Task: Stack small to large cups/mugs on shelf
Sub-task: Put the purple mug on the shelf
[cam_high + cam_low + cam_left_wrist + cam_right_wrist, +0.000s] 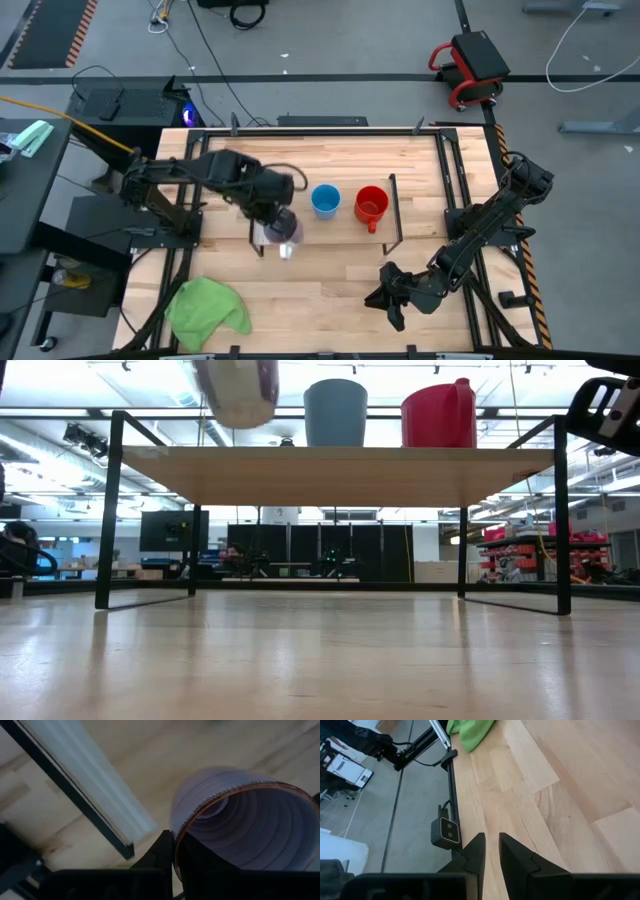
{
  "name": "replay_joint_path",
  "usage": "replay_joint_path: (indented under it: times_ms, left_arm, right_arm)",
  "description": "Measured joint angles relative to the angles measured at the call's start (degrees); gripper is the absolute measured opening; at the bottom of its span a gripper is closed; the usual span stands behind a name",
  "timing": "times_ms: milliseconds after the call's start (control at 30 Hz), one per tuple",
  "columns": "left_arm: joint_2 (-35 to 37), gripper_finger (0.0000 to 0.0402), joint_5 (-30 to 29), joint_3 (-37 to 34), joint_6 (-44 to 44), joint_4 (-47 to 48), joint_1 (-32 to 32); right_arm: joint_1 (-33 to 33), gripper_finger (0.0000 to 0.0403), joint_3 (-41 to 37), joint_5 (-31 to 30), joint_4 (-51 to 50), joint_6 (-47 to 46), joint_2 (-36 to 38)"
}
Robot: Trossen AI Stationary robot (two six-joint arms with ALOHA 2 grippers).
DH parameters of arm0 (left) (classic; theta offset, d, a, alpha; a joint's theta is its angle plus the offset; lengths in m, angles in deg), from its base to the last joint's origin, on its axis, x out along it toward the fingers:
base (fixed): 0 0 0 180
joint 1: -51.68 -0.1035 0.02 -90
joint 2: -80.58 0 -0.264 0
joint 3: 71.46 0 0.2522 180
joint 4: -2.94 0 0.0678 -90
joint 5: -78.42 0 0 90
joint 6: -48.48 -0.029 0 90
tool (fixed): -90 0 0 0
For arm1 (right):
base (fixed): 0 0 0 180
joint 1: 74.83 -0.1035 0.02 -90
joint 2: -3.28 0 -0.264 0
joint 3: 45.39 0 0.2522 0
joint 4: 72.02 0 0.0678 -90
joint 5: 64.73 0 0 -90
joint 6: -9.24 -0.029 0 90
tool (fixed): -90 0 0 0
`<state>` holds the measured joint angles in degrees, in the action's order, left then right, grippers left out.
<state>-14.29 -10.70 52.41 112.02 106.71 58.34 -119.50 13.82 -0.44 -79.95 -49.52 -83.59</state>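
Observation:
The pale purple mug (285,236) is in my left gripper (277,222), above the left end of the shelf (340,235). In the low view the mug (237,390) is tilted and clear of the shelf board (330,470). The blue cup (325,200) and the red mug (371,205) stand upright side by side on the shelf, the red one to the right with its handle toward the near edge. My right gripper (385,295) is part open and empty, well above the table near its front edge, right of centre. My left gripper holds the purple mug by its rim (176,845), with one finger (200,867) inside the mug and the other finger (161,851) outside its wall. The mug is lifted clear of the shelf and tilted, its open mouth toward the wrist camera.
A green cloth (207,308) lies at the table's near left corner. The shelf's white strip (90,785) and black end frame (70,795) lie just beside the held mug. Bare tabletop lies between the shelf and the near edge.

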Motion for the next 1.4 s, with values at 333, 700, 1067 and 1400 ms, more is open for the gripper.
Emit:
replay_joint_path:
  times_ms: [333, 700, 1067, 1400]
  left_arm:
    - [0.04, 0.0017, -0.03, 0.02, -7.93, 0.0, -10.32]
    - [0.04, 0.0017, 0.37, 0.02, -9.43, 0.01, -13.0]
    - [0.04, 0.0017, 0.26, -0.63, -9.49, -0.16, -13.24]
    - [0.24, 0.0017, 2.73, -7.38, -9.09, -0.27, -12.92]
  right_arm:
    - [-0.14, 0.0062, 0.0, -1.75, 0.02, -1.75, 0.0]
    - [-0.15, 0.0046, 0.0, -2.38, 0.02, -2.57, 0.0]
    - [-0.15, 0.0039, 0.0, -2.43, 0.02, -1.73, 0.0]
    - [-0.13, 0.0038, 0.0, -2.84, 0.04, -1.68, 0.0]
